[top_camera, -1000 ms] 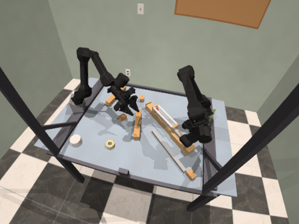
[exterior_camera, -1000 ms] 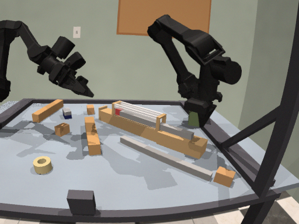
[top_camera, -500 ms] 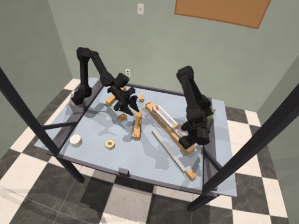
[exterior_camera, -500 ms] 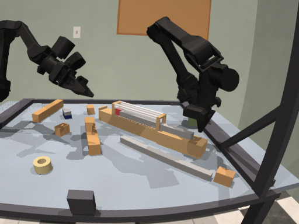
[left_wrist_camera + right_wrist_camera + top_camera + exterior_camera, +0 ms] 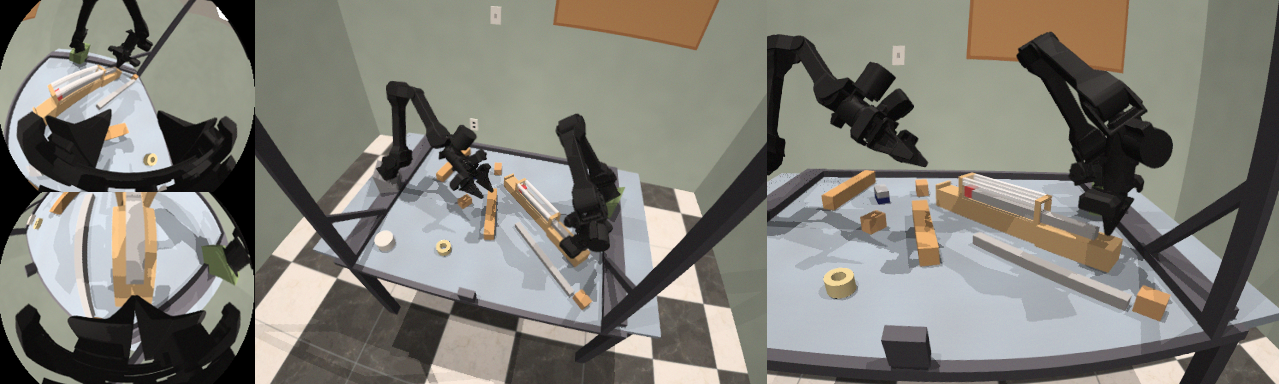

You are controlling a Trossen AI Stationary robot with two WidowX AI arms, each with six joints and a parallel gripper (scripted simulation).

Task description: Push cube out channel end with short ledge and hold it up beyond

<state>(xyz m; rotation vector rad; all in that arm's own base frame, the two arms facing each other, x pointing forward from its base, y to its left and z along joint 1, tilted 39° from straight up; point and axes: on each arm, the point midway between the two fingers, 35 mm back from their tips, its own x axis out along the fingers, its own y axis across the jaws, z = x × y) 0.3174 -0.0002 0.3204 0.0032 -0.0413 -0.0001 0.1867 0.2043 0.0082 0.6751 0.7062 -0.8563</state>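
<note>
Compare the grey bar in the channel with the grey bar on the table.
The bar in the channel lies partly under the roof rods; the table bar has nothing over it. The channel bar sits raised on the wooden block, while the table bar lies lower, beside it. Both are long, straight and grey.

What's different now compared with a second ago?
The right gripper has come down toward the near end of the gray bar in the channel. Nothing was taken hold of or let go. The left arm, red cube and bar look unmoved.
</note>
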